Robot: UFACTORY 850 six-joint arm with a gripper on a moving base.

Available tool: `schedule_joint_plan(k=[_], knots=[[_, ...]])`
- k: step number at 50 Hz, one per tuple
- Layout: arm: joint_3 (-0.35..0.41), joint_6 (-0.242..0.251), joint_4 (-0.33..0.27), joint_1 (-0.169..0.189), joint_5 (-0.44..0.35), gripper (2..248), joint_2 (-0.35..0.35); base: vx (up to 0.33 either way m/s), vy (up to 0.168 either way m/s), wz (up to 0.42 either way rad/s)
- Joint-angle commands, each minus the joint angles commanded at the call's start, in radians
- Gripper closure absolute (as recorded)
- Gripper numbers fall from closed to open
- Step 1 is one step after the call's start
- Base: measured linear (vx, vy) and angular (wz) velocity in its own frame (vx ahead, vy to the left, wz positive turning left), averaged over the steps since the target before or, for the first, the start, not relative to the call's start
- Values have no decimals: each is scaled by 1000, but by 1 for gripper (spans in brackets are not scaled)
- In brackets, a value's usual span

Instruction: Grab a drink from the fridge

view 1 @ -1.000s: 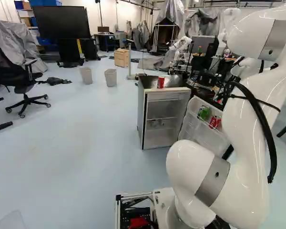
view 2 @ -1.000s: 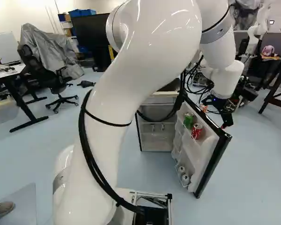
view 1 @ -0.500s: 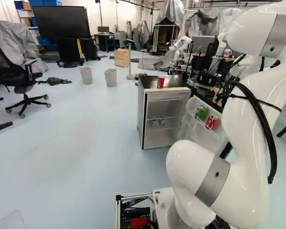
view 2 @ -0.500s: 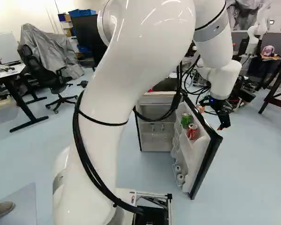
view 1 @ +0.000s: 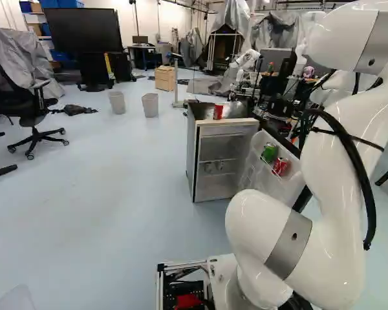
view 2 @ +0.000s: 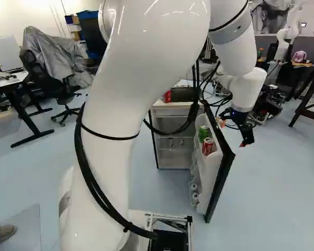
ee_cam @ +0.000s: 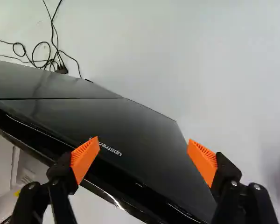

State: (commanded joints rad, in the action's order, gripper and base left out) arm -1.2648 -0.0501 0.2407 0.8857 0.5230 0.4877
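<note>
In the right base view my gripper [view 2: 245,140] is beyond the outer side of the fridge door [view 2: 218,180]. Seen from the wrist, the gripper [ee_cam: 143,156] stands open, nothing gripped, with the black outside of the door [ee_cam: 130,135] between and ahead of its fingers; I cannot tell whether they touch it. The door hangs ajar from the small fridge [view 1: 192,155]. In its inner shelf sit a green can [view 2: 203,133] and a red can [view 2: 208,146]. Another red can [view 1: 218,112] stands on the fridge top. White round items [view 2: 194,191] lie low in the door.
Behind the fridge stand another robot [view 1: 247,59] and cluttered equipment. Two bins [view 1: 150,105] and an office chair [view 1: 35,119] are farther left. Black cables [ee_cam: 51,56] trail on the floor past the door.
The fridge door has swung inward toward the fridge body, carrying its cans along. My arm and gripper have shifted left in the right base view. The base has not moved.
</note>
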Motion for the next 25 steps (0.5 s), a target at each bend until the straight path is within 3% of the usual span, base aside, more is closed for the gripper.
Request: schedule_joint_plan(k=[25], knots=[[70,0,0,-9,0,3,-51,0,0,0]])
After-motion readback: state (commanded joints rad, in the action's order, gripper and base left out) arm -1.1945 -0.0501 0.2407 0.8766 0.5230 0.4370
